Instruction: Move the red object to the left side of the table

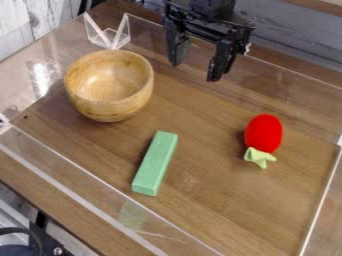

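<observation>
The red object [263,134] is a small toy strawberry lying on its side at the right of the table [214,110], its light green cap pointing toward the near edge. My gripper [197,62] hangs above the far middle of the table, pointing down. Its two black fingers stand well apart with nothing between them. The strawberry lies to the right of the gripper and nearer the front, clearly apart from it.
A wooden bowl [110,84] stands at the left. A long green block [156,163] lies near the front middle. A low clear plastic wall [80,205] edges the table, and a clear folded piece [107,32] sits at the far left corner.
</observation>
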